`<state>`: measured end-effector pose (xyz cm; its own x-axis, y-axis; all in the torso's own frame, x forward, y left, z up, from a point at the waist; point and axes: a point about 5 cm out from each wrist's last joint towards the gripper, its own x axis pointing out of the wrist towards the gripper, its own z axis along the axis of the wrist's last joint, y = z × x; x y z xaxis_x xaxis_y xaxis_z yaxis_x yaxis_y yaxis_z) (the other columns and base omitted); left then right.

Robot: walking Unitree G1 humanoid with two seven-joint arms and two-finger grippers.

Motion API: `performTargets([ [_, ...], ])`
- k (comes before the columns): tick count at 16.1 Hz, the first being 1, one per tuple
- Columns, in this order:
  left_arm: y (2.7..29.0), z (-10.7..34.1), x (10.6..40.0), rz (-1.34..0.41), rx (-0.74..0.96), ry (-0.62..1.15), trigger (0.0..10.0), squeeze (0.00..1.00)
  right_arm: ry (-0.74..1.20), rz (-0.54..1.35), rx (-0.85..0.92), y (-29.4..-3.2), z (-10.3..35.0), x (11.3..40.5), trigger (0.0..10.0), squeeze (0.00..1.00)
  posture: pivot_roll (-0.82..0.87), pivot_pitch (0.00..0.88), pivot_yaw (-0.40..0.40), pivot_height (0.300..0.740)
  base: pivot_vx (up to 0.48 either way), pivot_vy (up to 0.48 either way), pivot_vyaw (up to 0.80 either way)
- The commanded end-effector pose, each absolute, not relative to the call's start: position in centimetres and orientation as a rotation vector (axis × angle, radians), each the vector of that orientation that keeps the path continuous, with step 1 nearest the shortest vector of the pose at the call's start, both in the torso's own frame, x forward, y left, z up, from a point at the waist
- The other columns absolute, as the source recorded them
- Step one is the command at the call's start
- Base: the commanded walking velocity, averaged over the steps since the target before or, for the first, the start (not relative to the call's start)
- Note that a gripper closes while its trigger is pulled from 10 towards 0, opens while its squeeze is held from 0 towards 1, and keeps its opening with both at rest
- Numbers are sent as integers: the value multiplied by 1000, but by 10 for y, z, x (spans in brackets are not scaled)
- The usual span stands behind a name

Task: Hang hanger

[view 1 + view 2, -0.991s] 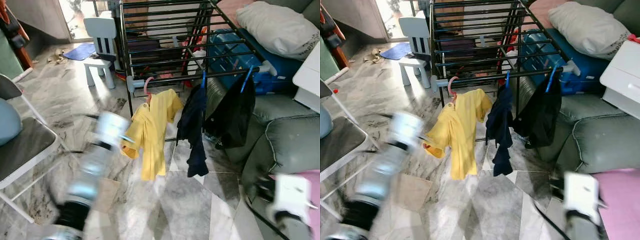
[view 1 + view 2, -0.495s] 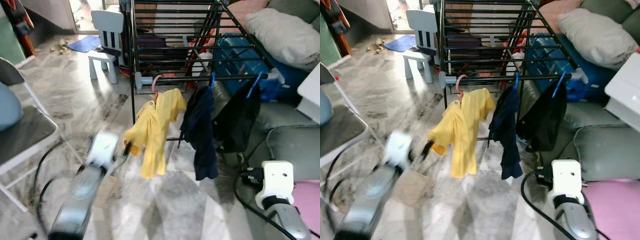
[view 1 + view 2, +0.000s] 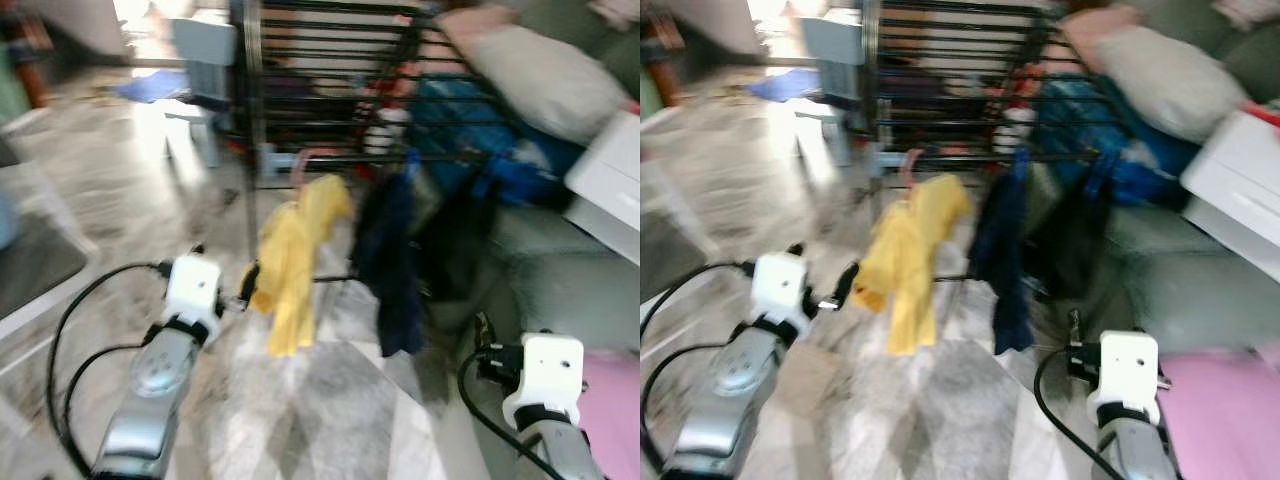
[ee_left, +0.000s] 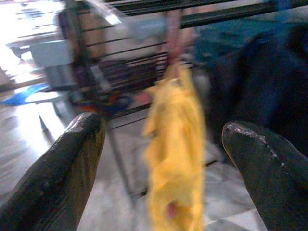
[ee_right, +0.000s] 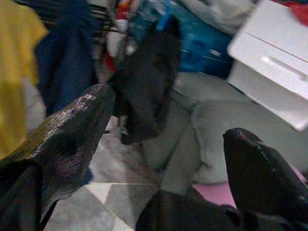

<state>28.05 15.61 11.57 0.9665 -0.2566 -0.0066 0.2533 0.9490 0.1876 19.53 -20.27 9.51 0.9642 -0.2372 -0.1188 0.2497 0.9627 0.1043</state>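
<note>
hanging from the front bar of the black drying rack [image 3: 330,60] is a yellow shirt [image 3: 290,260] on a pink hanger [image 3: 300,170], with a dark navy garment [image 3: 385,260] beside it and a black one [image 3: 1070,235] further toward the sofa. everything looks smeared with motion blur. the left gripper [image 4: 163,159] is held low in front of the yellow shirt, its two black fingers [image 4: 72,159] spread wide apart with nothing between them; from the head it seems just short of the shirt's near edge, though i cannot tell if it touches. the right gripper [image 5: 168,159] sits low near the grey sofa [image 3: 560,280], its fingers [image 5: 77,130] also parted and empty, pointing toward the black garment. a white pillow [image 3: 540,65] lies on something blue behind the rack, a white drawer unit [image 3: 1235,190] stands by the sofa, and a small pale chair [image 3: 195,75] sits on the marble floor [image 3: 330,420].
</note>
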Motion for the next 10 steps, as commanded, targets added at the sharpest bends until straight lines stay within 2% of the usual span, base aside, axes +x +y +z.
performTargets([
  [1, 150, 113, 281, -299, 188, -4, 10000, 0, 84, -259, 116, -202, 98, 195, 10000, 0, 71, 0, -63, 740, 0, 0, 0],
  [6, 144, 112, 294, -389, 229, 19, 10000, 0, 51, -356, 145, -200, 91, 194, 10000, 0, 28, 0, 39, 740, 0, 0, 0],
  [8, 144, 114, 295, -407, 234, 17, 10000, 0, 52, -352, 152, -195, 90, 195, 10000, 0, 31, 0, 38, 740, 0, 0, 0],
  [10, 144, 110, 291, -412, 212, 32, 10000, 0, 58, -332, 146, -192, 88, 194, 10000, 0, 30, 0, 27, 740, 281, 0, -431],
])
